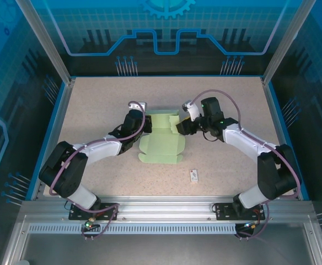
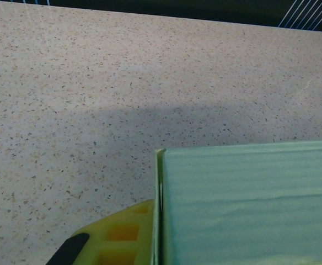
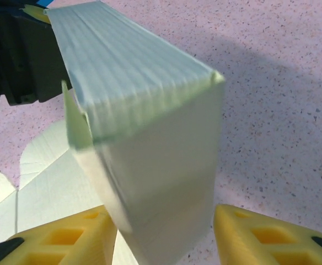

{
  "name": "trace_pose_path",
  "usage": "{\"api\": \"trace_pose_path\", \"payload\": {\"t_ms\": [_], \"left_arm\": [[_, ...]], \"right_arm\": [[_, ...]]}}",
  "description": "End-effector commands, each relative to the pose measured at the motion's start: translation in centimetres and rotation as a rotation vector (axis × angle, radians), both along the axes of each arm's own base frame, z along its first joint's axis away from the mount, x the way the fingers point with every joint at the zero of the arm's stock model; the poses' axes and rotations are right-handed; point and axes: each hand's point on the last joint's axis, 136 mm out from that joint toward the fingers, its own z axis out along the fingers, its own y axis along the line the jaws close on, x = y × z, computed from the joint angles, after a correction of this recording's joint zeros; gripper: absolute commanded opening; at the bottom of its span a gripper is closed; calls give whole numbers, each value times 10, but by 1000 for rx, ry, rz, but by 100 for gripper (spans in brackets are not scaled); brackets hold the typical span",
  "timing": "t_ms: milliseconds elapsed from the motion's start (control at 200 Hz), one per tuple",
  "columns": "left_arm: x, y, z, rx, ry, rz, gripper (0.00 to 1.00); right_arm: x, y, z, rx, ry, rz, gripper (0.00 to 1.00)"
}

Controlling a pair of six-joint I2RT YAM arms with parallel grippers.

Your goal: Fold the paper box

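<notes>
A small white tag (image 1: 194,175), its dark mark unreadable, lies nearest on the speckled beige worktop (image 1: 95,99). Beyond it, mid-worktop, sits the paper box (image 1: 160,148): matte mint card, finely ribbed, near part flat, far part folded upright. There the left gripper (image 1: 143,124) pinches the raised card's edge, while the right gripper (image 3: 166,243) stands astride it, its yellow pocketed fingers (image 3: 271,237) spread.

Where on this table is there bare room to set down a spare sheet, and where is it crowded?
Free: the strip of table between the paper box and the far edge; both far corners; the near strip around the white tag, between the arm bases. Crowded: the middle, where the left gripper and right gripper meet the box.
</notes>
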Motion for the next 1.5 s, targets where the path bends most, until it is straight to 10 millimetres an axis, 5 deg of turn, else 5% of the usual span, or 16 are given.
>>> {"api": "trace_pose_path", "payload": {"t_ms": [0,200,610,926,1241,1496], "left_arm": [[3,-8,14,-34,-15,-30,6],[4,-11,13,-43,-12,-35,6],[4,-9,14,-37,-8,-24,6],[4,-8,14,-28,-6,-20,6],[6,-6,11,-3,-6,-10,6],[7,-5,12,2,-8,-8,6]], "right_arm": [[17,4,9,-90,-97,-45,45],[31,6,6,-236,-175,-189,29],[43,-35,-9,-631,-263,-629,10],[45,-55,-18,-751,-261,-722,11],[41,-25,-13,-538,-166,-550,23],[31,-26,-28,-495,-58,-506,30]]}}
